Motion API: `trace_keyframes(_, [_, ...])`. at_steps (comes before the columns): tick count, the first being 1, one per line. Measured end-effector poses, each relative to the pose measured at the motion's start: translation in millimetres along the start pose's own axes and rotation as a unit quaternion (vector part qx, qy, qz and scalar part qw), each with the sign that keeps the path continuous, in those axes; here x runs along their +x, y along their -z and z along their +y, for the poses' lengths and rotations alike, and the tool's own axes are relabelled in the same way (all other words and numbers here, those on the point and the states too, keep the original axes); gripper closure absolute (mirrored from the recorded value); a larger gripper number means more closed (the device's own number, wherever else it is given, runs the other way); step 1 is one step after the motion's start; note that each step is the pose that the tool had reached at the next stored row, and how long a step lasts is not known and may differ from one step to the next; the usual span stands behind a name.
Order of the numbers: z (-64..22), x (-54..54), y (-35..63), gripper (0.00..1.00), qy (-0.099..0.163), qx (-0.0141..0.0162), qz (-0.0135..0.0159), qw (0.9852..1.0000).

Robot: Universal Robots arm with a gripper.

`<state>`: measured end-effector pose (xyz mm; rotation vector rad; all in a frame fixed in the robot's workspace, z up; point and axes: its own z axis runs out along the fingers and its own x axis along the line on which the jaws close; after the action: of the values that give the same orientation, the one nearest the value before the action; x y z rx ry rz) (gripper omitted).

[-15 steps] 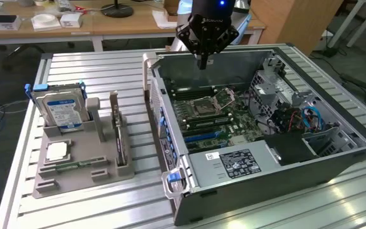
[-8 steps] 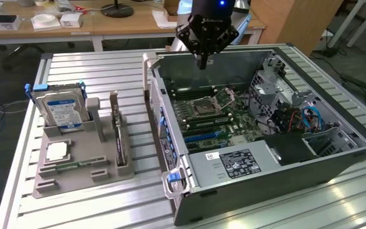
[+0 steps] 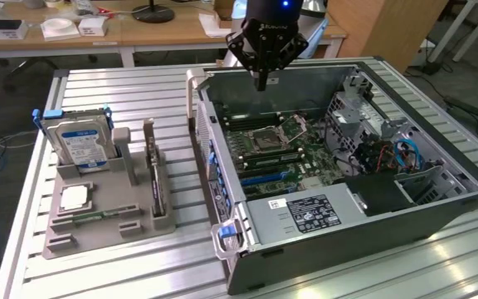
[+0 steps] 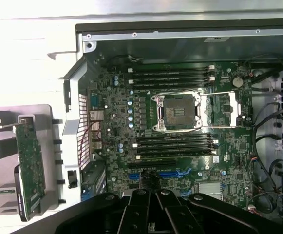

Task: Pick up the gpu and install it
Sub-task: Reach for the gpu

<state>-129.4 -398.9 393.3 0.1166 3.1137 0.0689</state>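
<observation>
The gripper (image 3: pixel 261 80) is narrowed right down, its two black fingers drawn together to a single point with nothing between them. It points straight down, held vertically beneath the black wrist of the arm (image 3: pixel 266 18), which comes in from above. The fingertips hang over the rear part of the open computer case (image 3: pixel 372 233), above the level of its walls and touching nothing.

In the wrist view the gripper (image 4: pixel 152 190) looks straight down on the green motherboard (image 4: pixel 180 122), with the CPU socket (image 4: pixel 178 111) and its raised silver frame near the middle of the board and rows of dark memory slots (image 4: pixel 173 145) on either side of it.

The gpu (image 3: pixel 154 177) is well apart from the gripper, outside the case toward the exterior view's left. It stands on edge in a slot of the grey holder (image 3: pixel 106 233), which lies on the slatted metal table (image 3: pixel 122 93) beside the case. From the wrist camera the gpu (image 4: pixel 29 165) shows as a green card seen nearly edge-on, with what looks like its dark fan on the face turned away from the case, though that part is hard to make out.

A hard drive (image 3: pixel 77 143) with a blue and white label stands upright in the same holder, on the side of the gpu farther from the case.
</observation>
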Motion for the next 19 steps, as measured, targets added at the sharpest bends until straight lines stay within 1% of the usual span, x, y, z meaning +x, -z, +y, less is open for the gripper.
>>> trace_keyframes(11, [-1.4, 15.7, 0.4, 0.9, 0.0, 0.0, 0.0, 1.0])
trace_keyframes(19, [-2.3, 24.6, 0.5, 0.9, 0.0, 0.0, 0.0, 1.0])
